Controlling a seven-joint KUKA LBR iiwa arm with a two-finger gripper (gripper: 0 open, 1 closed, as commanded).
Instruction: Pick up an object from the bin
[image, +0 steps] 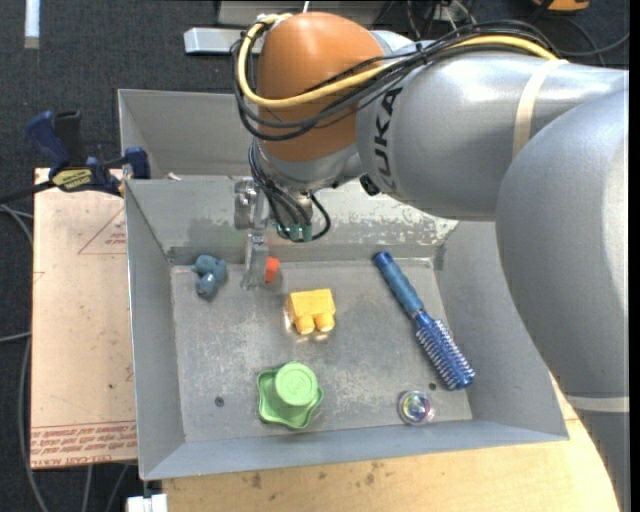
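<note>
Grey metal is walling in a bin (152, 330) whose scuffed floor is carrying a handful of small things, all lying well apart. Reaching in from the right, the silver arm (480, 140) is bending over the back of the bin, its wrist wearing a rounded orange cover (310, 70) with yellow and black cables (243, 75) looping round it. Beneath that cover the gripper (256, 270) is hanging straight down at the rear of the floor, left of the middle, with its tip sitting low, at or very near the floor. A small orange-red piece (270, 268) is lying just beside that tip, on its right, close under the back wall. It is the thing nearest the gripper, but whether it is being touched or gripped is not clear, and whether the jaws are open or closed I cannot tell. To the left of the gripper, near but apart, a small lumpy blue-grey thing (208, 275) is resting on the floor. Forward and to the right, a yellow block (310, 310) with two stubby prongs is lying flat near the middle of the bin. Further forward still, close to the front wall, a green round piece (290, 395) with a wavy rim is sitting. On the right side a blue hairbrush (425, 320) is stretching slantwise, handle toward the back wall and bristled head toward the front, and just below its head a small shiny ball (415, 407) is resting by the front wall.
</note>
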